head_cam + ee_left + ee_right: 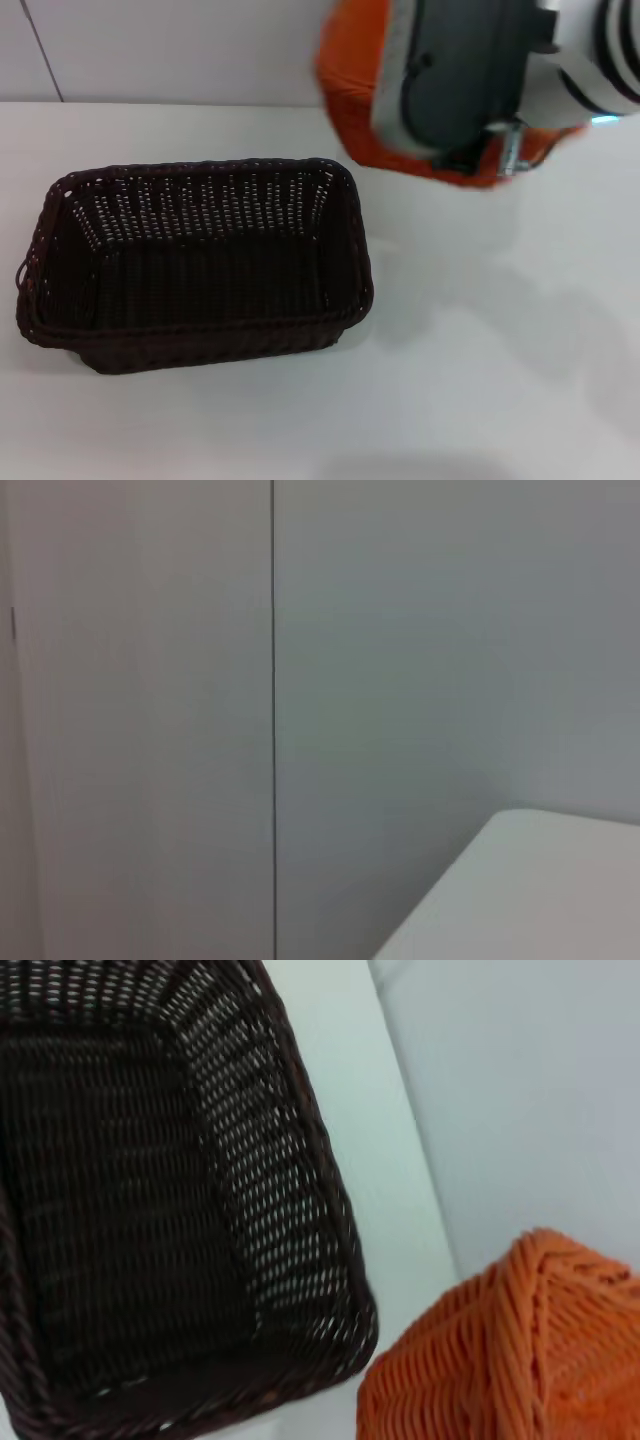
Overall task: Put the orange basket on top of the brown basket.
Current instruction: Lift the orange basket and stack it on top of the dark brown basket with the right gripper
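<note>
I find the counter [520, 340] carrying the brown basket [195, 265] on my left side, upright and open.

The orange basket [345, 75] is raised off the counter, behind the brown basket's far right corner and beside my right arm; I see no support under it, so I judge the right claw [480, 150] is carrying it.

I judge both baskets light and fairly stiff, with open weave that gives a little; the braided rim is the sound place to hold.

The arm covers most of the orange basket, but the claw's fingers show near its rim, nearly closed and gripping it.

The left claw is out of view; its camera shows only wall and a counter corner.
</note>
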{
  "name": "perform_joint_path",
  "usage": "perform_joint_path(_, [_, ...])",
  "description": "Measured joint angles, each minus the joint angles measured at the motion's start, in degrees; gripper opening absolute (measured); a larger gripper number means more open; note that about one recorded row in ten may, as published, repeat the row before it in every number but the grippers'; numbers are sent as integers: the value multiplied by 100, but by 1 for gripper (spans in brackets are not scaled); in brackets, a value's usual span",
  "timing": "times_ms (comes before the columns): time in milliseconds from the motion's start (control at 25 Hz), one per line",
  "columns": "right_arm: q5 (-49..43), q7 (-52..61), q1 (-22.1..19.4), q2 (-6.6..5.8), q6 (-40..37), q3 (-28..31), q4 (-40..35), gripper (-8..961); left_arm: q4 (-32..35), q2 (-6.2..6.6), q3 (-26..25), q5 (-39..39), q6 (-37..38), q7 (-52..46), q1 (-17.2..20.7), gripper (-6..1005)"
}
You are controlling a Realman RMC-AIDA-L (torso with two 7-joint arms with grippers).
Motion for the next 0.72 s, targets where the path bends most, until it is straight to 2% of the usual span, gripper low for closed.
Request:
perform_joint_path(40, [12,-639,49,1,-1,-187,116,218,0,-10,6,1,-22,0,2,775])
perform_joint_path(80, [12,-639,49,1,-1,-187,116,218,0,-16,17,2,-49,-1,4,774])
perform_joint_path(240, [82,-2593,-142,1,34,-764,404,217,0,-32,44,0,-243,-12,5,774])
perform_joint_path(480, [352,-3860,-96,-33,-217,-876,280,216,8,-41,51,1,-480,-194,-5,773])
perform_joint_path(720, [456,-4108,-52,-35,-550,-1401,-39,215,8,-39,41,2,-510,-212,-12,773])
